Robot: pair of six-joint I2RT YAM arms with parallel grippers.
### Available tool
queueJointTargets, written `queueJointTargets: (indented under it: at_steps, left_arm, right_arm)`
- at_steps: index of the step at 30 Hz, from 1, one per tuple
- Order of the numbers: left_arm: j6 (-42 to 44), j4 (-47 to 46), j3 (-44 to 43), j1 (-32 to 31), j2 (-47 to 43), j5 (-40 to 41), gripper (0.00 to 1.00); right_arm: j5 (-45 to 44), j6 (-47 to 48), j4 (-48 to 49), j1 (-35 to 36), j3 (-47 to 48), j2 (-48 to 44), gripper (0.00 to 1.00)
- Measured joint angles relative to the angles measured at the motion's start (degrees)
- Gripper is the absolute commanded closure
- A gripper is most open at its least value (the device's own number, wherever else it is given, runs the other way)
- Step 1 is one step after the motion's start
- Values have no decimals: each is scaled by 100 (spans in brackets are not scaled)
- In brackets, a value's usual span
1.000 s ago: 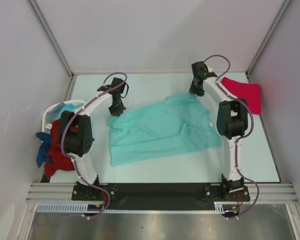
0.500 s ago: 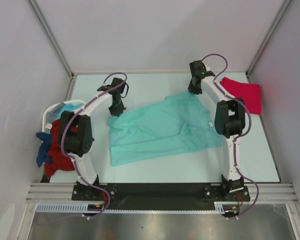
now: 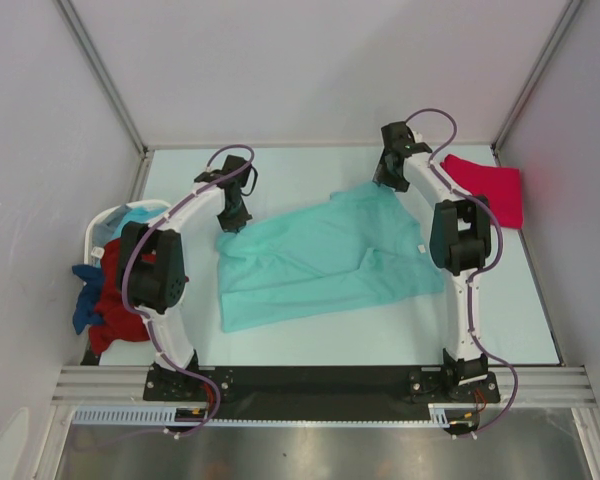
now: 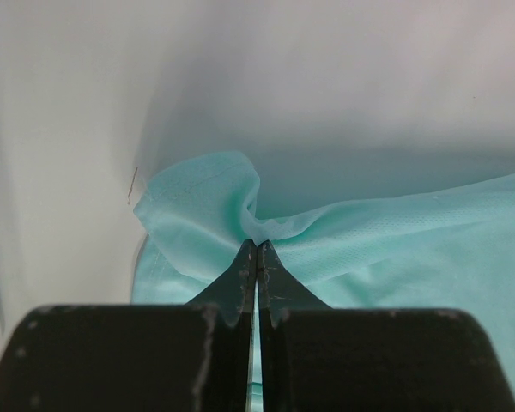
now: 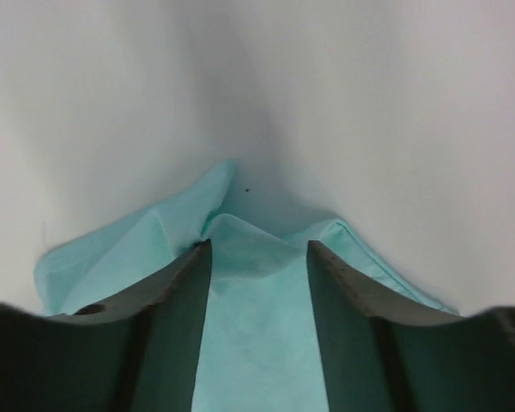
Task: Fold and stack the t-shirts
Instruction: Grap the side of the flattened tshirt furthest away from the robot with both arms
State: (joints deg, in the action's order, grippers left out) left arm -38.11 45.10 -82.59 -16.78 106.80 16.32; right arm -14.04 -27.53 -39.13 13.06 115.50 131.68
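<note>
The work is at an early stage: the light teal t-shirt (image 3: pixel 320 265) lies spread but wrinkled in the middle of the table, not yet folded, a pinkish-red t-shirt (image 3: pixel 485 188) lies far right, and others wait at the basket (image 3: pixel 93 232) on the left. Both arms reach to the teal shirt's far edge. The left gripper (image 4: pixel 257 251) is clenched on its far left corner, and the right gripper (image 5: pixel 259 249) stands released, jaws apart around a fold.

We are looking down from high behind the near edge, taking in the whole table (image 3: pixel 310 345). Through each wrist camera we are peering forward, very close, past the left gripper (image 4: pixel 256 246) and right gripper (image 5: pixel 259 245); all three views are sharing the light teal t-shirt (image 3: pixel 320 260).
</note>
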Motion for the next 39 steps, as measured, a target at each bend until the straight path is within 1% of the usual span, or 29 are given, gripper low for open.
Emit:
queueJointTargets:
  at_steps: [2, 7, 9, 11, 20, 21, 22, 25, 28, 30, 31, 33, 34, 39]
  left_arm:
    - [0, 0, 0, 0, 0, 0, 100]
    - [0, 0, 0, 0, 0, 0, 100]
    - [0, 0, 0, 0, 0, 0, 100]
    - [0, 0, 0, 0, 0, 0, 100]
    - [0, 0, -2, 0, 0, 0, 100]
    - [0, 0, -2, 0, 0, 0, 100]
    - [0, 0, -2, 0, 0, 0, 100]
    - [0, 0, -2, 0, 0, 2, 100]
    - [0, 0, -2, 2, 0, 2, 100]
    - [0, 0, -2, 0, 0, 2, 100]
    - [2, 2, -4, 0, 0, 2, 100]
    - [2, 4, -15, 0, 2, 2, 100]
    - [0, 7, -28, 2, 2, 2, 100]
    - [2, 2, -81, 0, 2, 2, 100]
  right_arm:
    - [0, 20, 2, -15, 0, 0, 38]
    - [2, 22, 4, -35, 0, 0, 38]
    - [24, 22, 4, -46, 0, 0, 44]
    - [55, 24, 4, -50, 0, 0, 52]
    - [280, 22, 61, -85, -31, 63, 54]
    - [306, 20, 72, -94, -31, 90, 56]
    - [339, 20, 81, -107, -33, 120, 63]
    - [431, 13, 111, -142, -48, 212, 79]
    - [485, 2, 127, -164, -85, 280, 83]
    - [514, 2, 127, -168, -107, 295, 88]
    - [535, -2, 127, -170, -111, 295, 92]
    - [555, 2, 133, -179, -111, 295, 96]
    - [557, 2, 138, -184, -111, 295, 100]
    - [555, 15, 140, -184, -118, 297, 100]
